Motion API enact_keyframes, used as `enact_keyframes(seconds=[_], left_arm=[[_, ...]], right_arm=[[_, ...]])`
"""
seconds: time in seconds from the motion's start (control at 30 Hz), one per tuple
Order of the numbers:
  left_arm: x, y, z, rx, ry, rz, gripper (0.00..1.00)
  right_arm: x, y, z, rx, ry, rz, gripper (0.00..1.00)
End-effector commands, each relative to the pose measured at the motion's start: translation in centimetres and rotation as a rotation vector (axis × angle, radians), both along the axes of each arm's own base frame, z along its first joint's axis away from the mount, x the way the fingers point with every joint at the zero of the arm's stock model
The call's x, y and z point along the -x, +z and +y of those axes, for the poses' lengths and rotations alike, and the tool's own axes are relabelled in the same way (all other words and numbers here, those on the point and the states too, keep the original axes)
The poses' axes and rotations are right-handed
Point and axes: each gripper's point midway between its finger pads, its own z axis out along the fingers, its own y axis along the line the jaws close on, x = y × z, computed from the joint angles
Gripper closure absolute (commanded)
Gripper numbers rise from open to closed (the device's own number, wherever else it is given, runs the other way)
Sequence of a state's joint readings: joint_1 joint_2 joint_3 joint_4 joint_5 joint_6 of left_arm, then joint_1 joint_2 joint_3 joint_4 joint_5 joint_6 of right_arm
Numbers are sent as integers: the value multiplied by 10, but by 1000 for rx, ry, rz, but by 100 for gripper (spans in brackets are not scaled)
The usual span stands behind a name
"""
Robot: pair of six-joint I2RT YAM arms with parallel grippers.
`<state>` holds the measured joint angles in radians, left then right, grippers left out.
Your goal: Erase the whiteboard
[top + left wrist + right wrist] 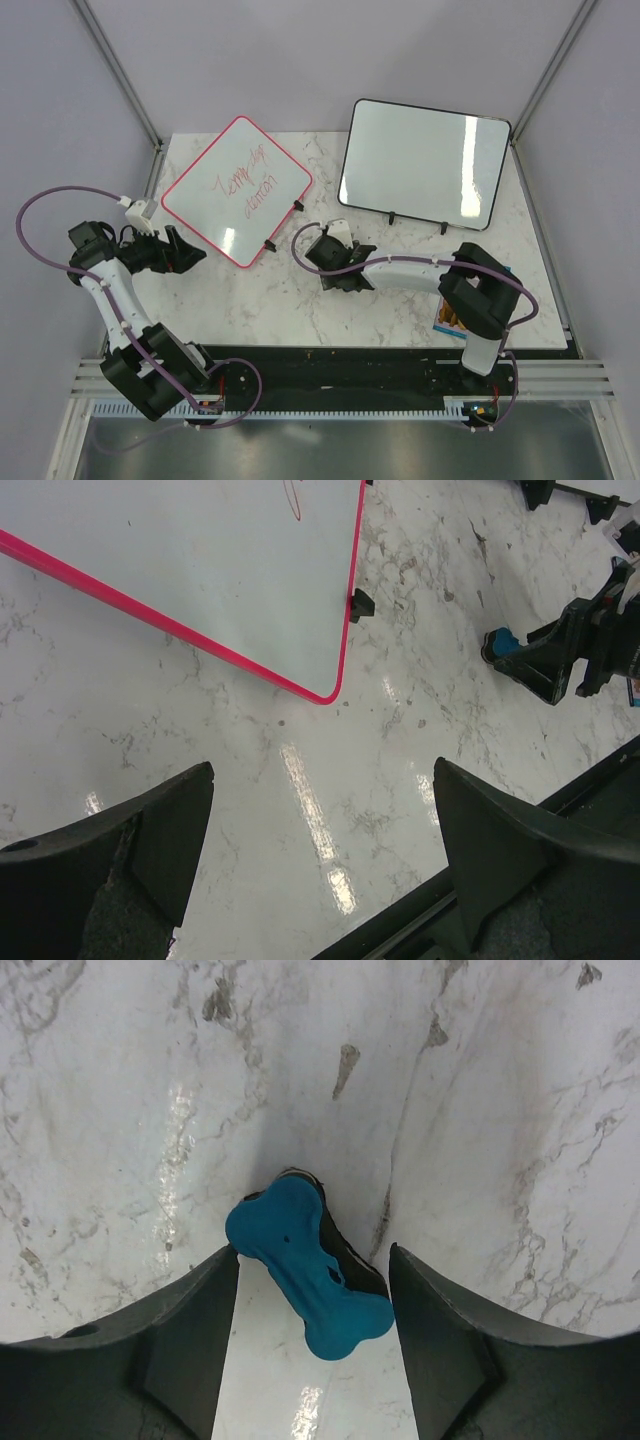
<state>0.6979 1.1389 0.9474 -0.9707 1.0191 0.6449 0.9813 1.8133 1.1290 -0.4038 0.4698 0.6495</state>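
The whiteboard (238,190), square with a red-pink frame, lies tilted on the marble table at the back left, with red handwriting (246,185) on it and black clips (296,206) on its right edge. Its near corner shows in the left wrist view (200,560). My left gripper (190,248) is open and empty over bare table just short of that corner (322,768). My right gripper (322,265) is low at the table's middle, open, its jaws on either side of a blue bone-shaped eraser (308,1265) lying diagonally on the table; the eraser also shows in the left wrist view (500,640).
A larger black-framed whiteboard (422,163) stands on black feet at the back right. A colourful packet (447,318) lies under the right arm near the front right edge. A black rail (330,365) runs along the table's near edge.
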Motion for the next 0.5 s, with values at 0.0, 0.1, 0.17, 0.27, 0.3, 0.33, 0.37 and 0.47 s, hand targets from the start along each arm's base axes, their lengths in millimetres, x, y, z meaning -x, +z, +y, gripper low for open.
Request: enact_keyframes(seconds=[0.0,0.1,0.17,0.27,0.3,0.33,0.37,0.47], left_arm=[[-1,0,1,-42,-15,-26,3],[0,0,1,-39,-17,-24,3],[0,0,1,-41,-15,-25,3],[-1,0,1,-43,-16,-27,3],[0,0,2,-45,-15,-27,3],[0,-1,1,-44,-16,-25,3],[-1,0,2,-45,-16,-26,3],[0,-1,2,-47,-16,-24,3]], right_arm=[[2,15,-2,-35,15,-24,32],[4,12,-7,-27,7,-22,36],[3,11,-9,-21,0,-27,39],[3,7,-10,-10,-7,-25,56],[3,4,-11,-4,-7,-20,56],[3,2,-11,-1,-7,-18,56],[3,0,-9,0,-1,-15,56],[4,-5,-8,6,1,-6,57]])
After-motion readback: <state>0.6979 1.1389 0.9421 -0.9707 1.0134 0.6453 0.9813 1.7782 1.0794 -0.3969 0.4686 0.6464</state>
